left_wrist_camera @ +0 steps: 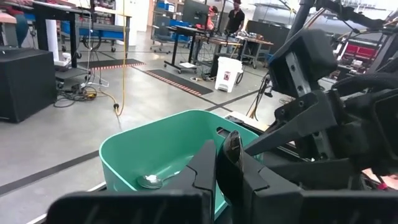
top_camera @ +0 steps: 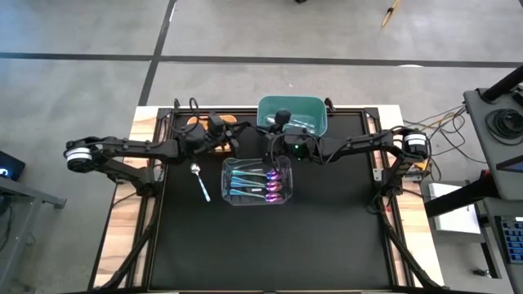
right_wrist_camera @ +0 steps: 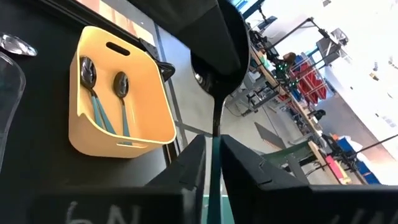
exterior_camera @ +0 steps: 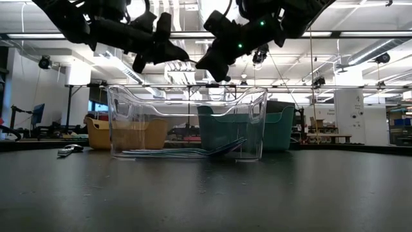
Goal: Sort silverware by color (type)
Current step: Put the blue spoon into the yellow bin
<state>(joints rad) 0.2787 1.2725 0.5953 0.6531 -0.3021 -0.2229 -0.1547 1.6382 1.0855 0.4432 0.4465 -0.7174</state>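
A black-bowled spoon with a thin teal handle (right_wrist_camera: 214, 93) hangs in mid-air between the two arms, above the space between the clear plastic bin (top_camera: 256, 181) and the bins behind it. It looks like a handover. The right hand (right_wrist_camera: 211, 163) has the handle between its fingers, with the bowl pointing away toward the other arm. The left hand (left_wrist_camera: 225, 171) is closed on the dark bowl end, which stands up between its fingers in the left wrist view. Whether the right hand is still clamped or just letting go cannot be told. Passing it across makes sense, because the yellow plastic bin (right_wrist_camera: 124, 106) on the left side of the table (top_camera: 270, 245) already holds two black-bowled spoons (right_wrist_camera: 104, 93), so this one probably belongs there.

Below and in front of the held spoon, the clear bin still holds several teal-handled spoons with iridescent purple-pink bowls (top_camera: 265, 185). The teal plastic bin (left_wrist_camera: 161, 149), behind the clear one, has a shiny silver-bowled spoon (left_wrist_camera: 151, 181) lying in it. One more silver-bowled spoon (top_camera: 199, 180) lies loose on the black table just left of the clear bin, not yet sorted.
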